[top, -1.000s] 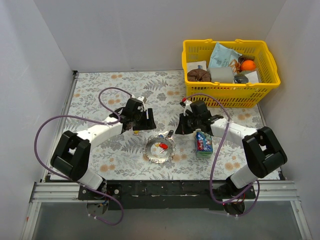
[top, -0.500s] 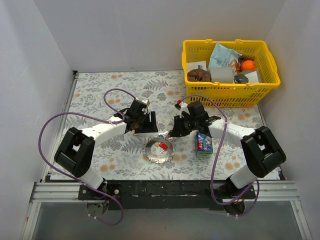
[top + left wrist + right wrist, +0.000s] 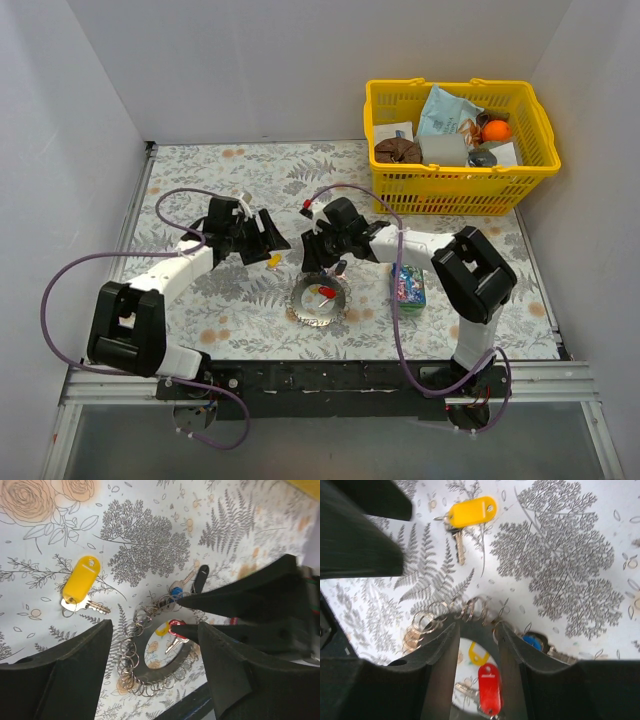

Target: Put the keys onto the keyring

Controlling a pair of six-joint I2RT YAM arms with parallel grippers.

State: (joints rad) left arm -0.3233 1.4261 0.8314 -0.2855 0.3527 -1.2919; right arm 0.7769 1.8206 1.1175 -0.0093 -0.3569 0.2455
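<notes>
- The left claw [image 3: 155, 630] is being held released, jaws wide apart, nothing being gripped between them.
- The yellow-tagged key [image 3: 82, 577] is being shown lying ahead of that claw, clear of both fingers.
- The right claw [image 3: 477, 629] is being held partly open, nothing being pinched; its tips are being shown right at the chain keyring [image 3: 470, 609], contact not being discernible.
- The red-tagged key [image 3: 489, 687] is being framed in the gap between its fingers, inside the loop; the blue-headed key [image 3: 532, 642] is lying just beside one finger.
</notes>
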